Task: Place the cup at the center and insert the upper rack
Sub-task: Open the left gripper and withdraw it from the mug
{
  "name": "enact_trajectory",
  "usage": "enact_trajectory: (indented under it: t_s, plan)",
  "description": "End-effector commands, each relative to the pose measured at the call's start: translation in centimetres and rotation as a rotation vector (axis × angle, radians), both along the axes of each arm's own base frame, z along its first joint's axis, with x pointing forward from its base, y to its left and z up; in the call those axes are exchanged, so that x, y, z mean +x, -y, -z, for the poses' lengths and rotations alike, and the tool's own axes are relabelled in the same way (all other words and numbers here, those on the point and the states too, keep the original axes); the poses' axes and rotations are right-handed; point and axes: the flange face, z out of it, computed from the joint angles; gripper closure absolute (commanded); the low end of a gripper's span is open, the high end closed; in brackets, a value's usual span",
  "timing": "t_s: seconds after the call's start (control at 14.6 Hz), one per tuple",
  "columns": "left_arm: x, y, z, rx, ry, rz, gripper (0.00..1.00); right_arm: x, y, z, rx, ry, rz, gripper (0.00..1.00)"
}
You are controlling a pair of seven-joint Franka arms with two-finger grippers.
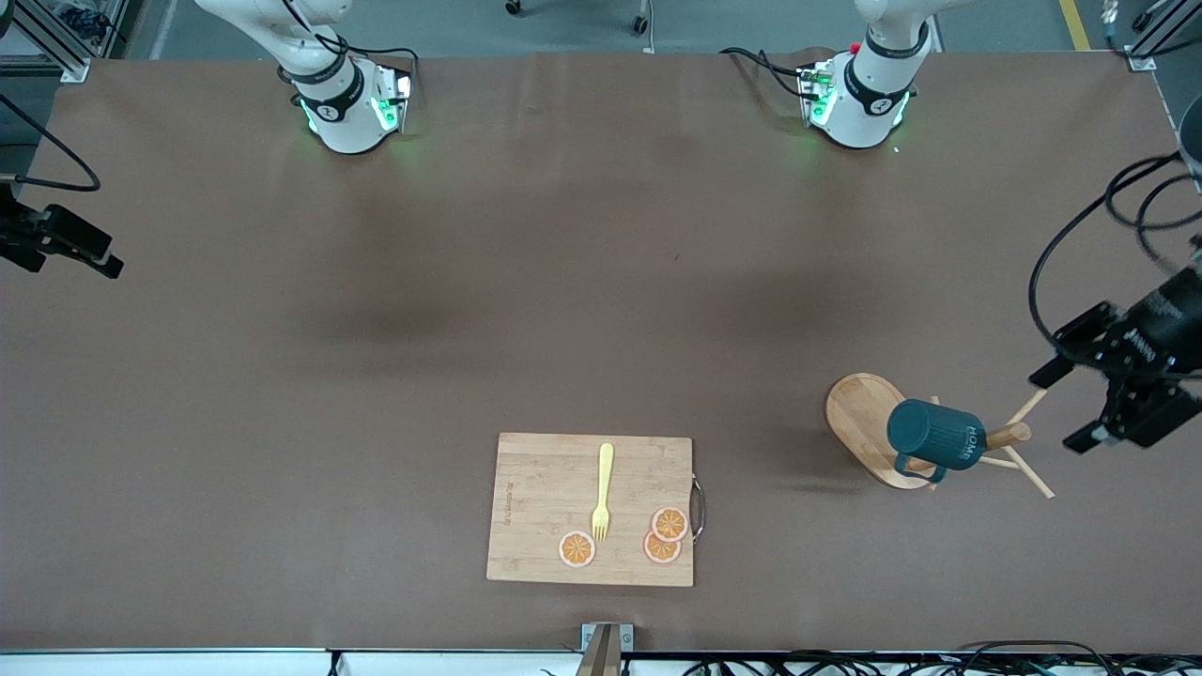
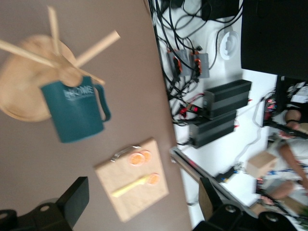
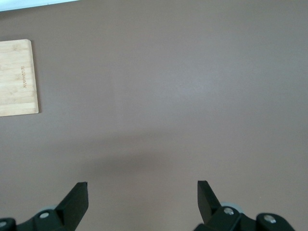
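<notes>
The cup point(image 1: 936, 435) is hanging on the upper rack point(image 1: 878, 427), which is standing on the worktop point(image 1: 376, 376) toward the left arm's end, beside the cutting board point(image 1: 549, 512) that is carrying a yellow fork point(image 1: 603, 491) and orange slices point(image 1: 662, 535). The cup is probably hooked by its handle, though the peg is hidden. The left gripper point(image 1: 1080, 404) is hovering well above the rack's pegs, jaws spread wide, gripping nothing. The right gripper point(image 3: 143, 199) is waiting over bare worktop at the right arm's end, jaws wide apart and empty.

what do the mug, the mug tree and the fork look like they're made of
Cup: matte dark teal, probably glazed ceramic or plastic; its even, dull surface doesn't settle which.
Upper rack: light unpainted wood with visible grain.
Fork: pale yellow, likely plastic.
</notes>
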Motion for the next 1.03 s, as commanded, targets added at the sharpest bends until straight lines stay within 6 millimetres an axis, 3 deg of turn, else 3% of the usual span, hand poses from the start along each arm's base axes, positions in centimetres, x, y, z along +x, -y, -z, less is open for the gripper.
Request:
enact_trajectory:
  t_s: [0.0, 0.21, 0.55, 0.62, 0.96]
  plan:
    - [-3.1, 0.6, -1.6, 0.204, -0.021, 0.195, 0.00, -0.6, -0.6, -0.5, -0.012, 0.002, -0.028, 0.00]
    - [-5.2, 0.5, -2.1, 0.401, -0.038, 0.521, 0.00, -0.7, -0.6, -0.3, -0.015, -0.001, -0.029, 0.00]
    - [-7.9, -1.0, -3.6, 0.527, -0.011, 0.932, 0.00, -1.0, -0.6, 0.2, -0.014, -0.009, -0.031, 0.00]
    - [-8.2, -0.3, -3.8, 0.558, -0.007, 0.997, 0.00, -1.2, -0.6, 0.2, -0.014, -0.010, -0.032, 0.00]
    - [-8.6, 1.7, -4.5, 0.607, -0.010, 1.067, 0.00, -2.5, -0.4, 0.3, -0.019, -0.014, -0.075, 0.00]
